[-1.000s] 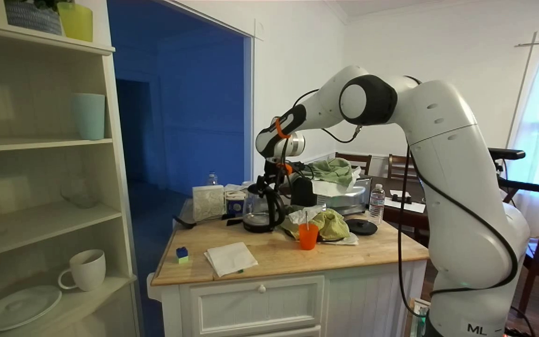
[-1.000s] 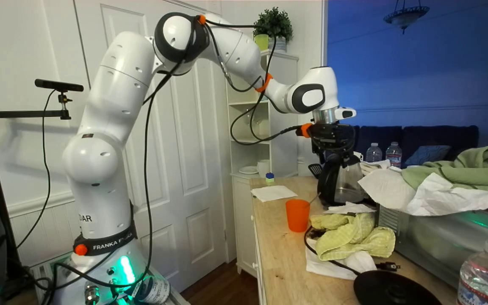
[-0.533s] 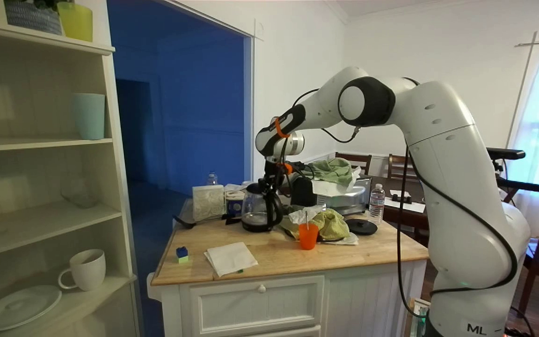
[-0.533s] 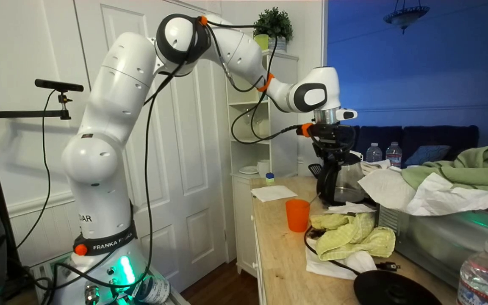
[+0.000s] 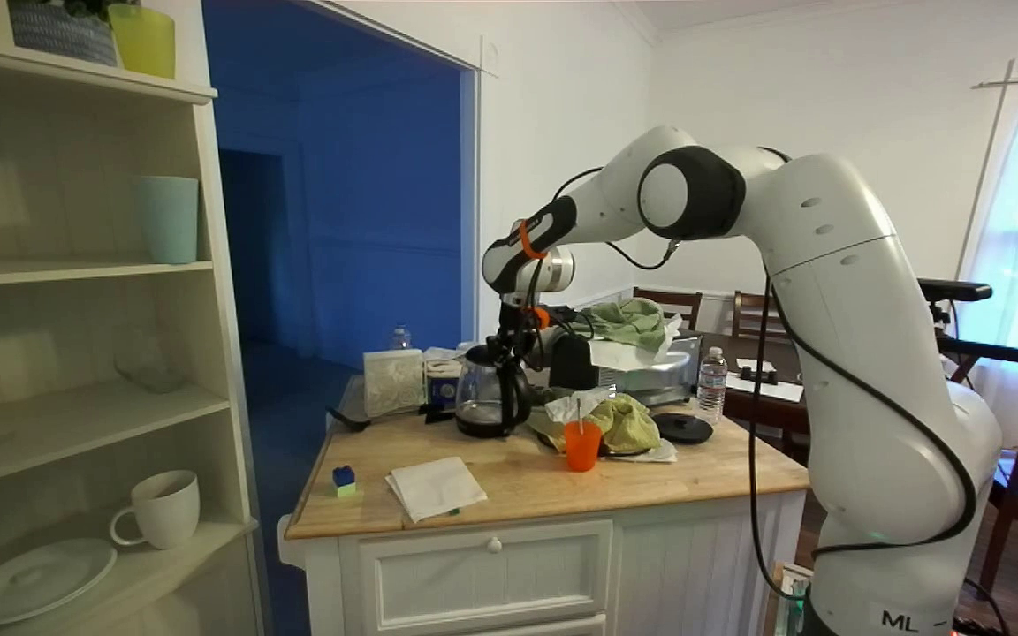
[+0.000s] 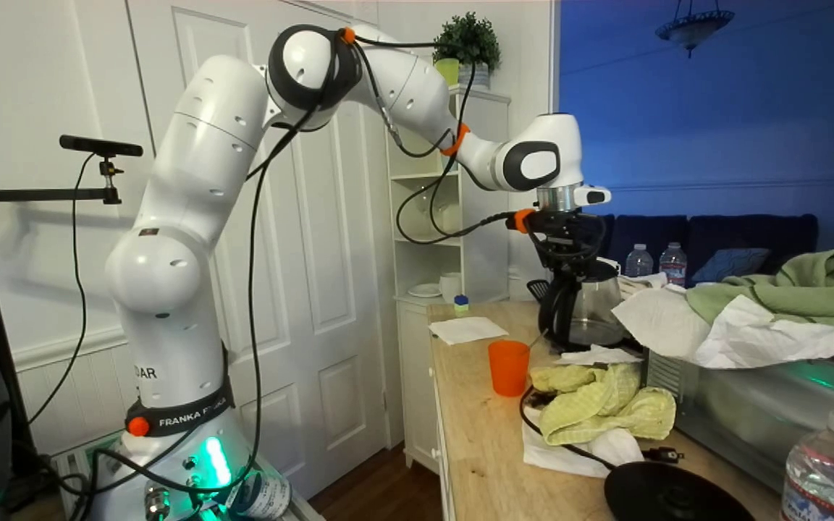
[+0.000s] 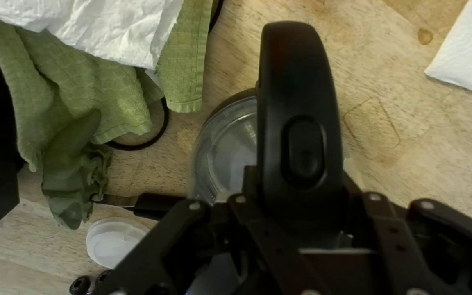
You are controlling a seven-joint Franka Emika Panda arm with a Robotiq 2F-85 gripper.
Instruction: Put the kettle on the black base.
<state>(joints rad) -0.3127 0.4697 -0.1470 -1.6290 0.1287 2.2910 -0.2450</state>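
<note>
Clearly upright — kettle (image 5: 479, 396), axis vertical, handle (image 6: 559, 315) facing robot (image 6: 163, 278), clasped between fingers (image 7: 250, 182).

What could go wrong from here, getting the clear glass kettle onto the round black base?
Tilt: the black two-fingered claw holds the clear glass kettle by its black handle, off to one side, so it might twist or slip.
Snag: the crumpled yellow-green cloth lies between kettle and round black base; a low carry could drag it.
Knock: the tapered orange cup stands beside that route and may tip if the kettle swings wide.
</note>
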